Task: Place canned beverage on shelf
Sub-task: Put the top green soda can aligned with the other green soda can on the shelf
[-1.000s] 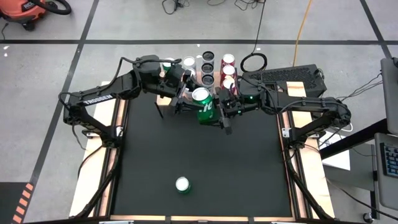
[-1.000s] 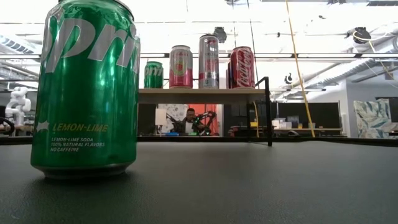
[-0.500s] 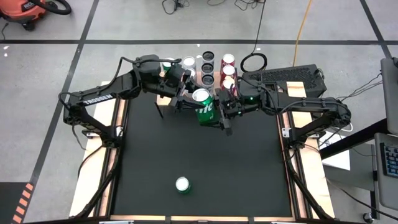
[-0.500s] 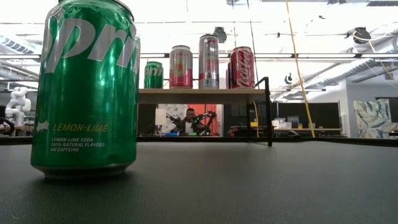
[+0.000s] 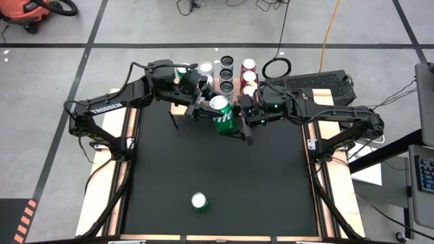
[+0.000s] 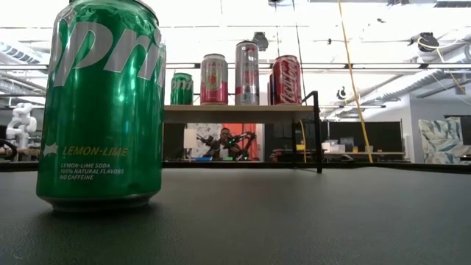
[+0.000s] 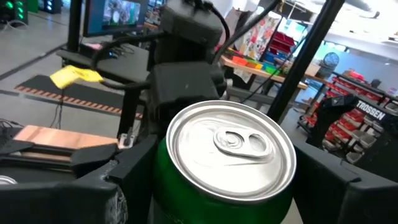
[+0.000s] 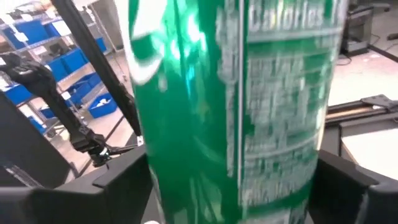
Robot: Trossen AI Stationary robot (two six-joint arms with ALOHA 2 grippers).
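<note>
A green soda can (image 5: 221,115) is held tilted in the air in front of the shelf (image 6: 235,108) at the table's far edge. My left gripper (image 5: 205,108) comes from the left and is shut on it. My right gripper (image 5: 237,120) comes from the right, open, with one finger on either side of the can's body (image 8: 233,112); I cannot tell whether they touch it. Several cans (image 5: 226,64) stand on the shelf's wood top. A second green can (image 5: 199,200) stands on its base near the table's front edge and looms large in the low view (image 6: 103,110). My left gripper pinches the can's side wall just below the top rim (image 7: 158,168) between its two fingers, one on each side. The fingers come slanting from the table's far left. The can is lifted clear of the table and tilted, its silver top (image 7: 230,146) facing the wrist.
The shelf stands on thin black legs (image 6: 318,132) at the far middle, its top crowded with cans. The black table top (image 5: 217,169) lies between the arms and the front can. Wooden side rails (image 5: 108,183) run along both sides.
My right gripper has stayed nearly where it was, around the held can. The can and my left gripper have stayed where they were.
</note>
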